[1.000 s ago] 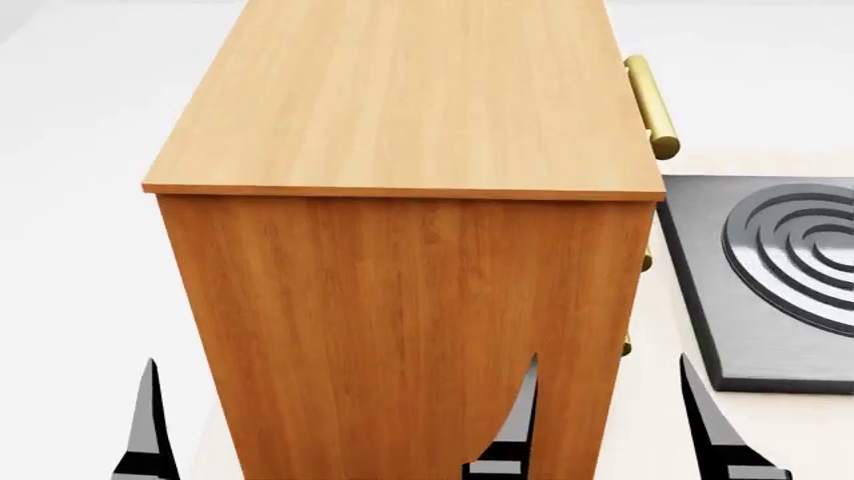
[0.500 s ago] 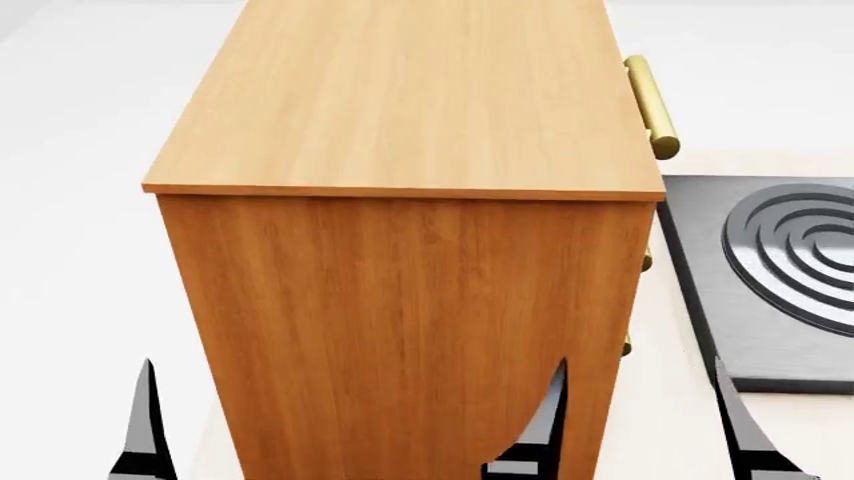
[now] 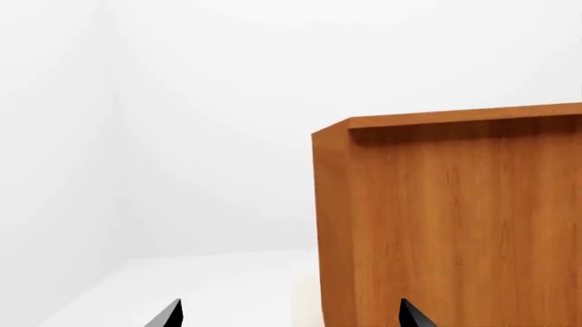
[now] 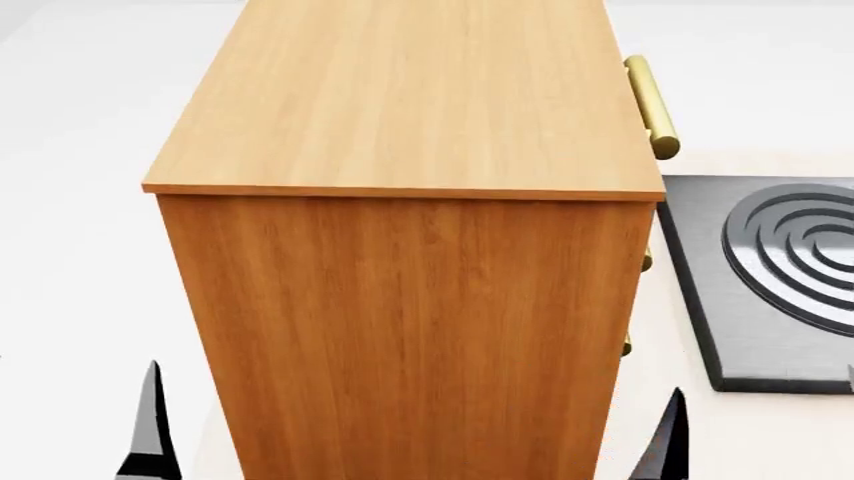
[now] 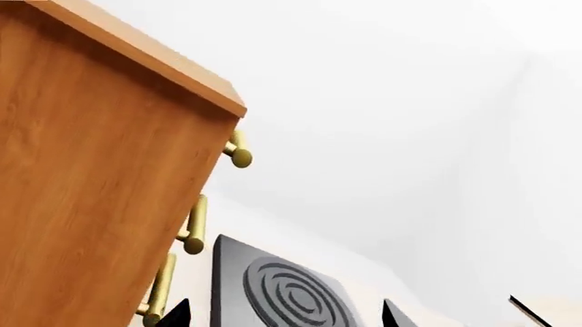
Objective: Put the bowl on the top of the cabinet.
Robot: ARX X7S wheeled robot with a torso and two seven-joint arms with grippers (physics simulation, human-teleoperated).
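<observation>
The bowl is not in any view. The orange-brown wood-grain cabinet (image 4: 400,200) stands right in front of me, and its flat top is bare. It also shows in the left wrist view (image 3: 454,218) and the right wrist view (image 5: 82,177). My left gripper (image 3: 291,317) is open and empty, low beside the cabinet's left corner; one of its fingers (image 4: 147,425) shows in the head view. My right gripper (image 5: 286,317) is open and empty, low by the cabinet's right front corner; one of its fingers (image 4: 663,445) shows in the head view.
A dark grey hob plate with concentric rings (image 4: 781,280) lies on the pale counter right of the cabinet, also in the right wrist view (image 5: 282,293). Brass bar handles (image 4: 651,105) stick out of the cabinet's right face (image 5: 238,153). White walls lie behind.
My right gripper has moved to the right, from in front of the cabinet's side to past its right corner. The left gripper and the cabinet have not moved.
</observation>
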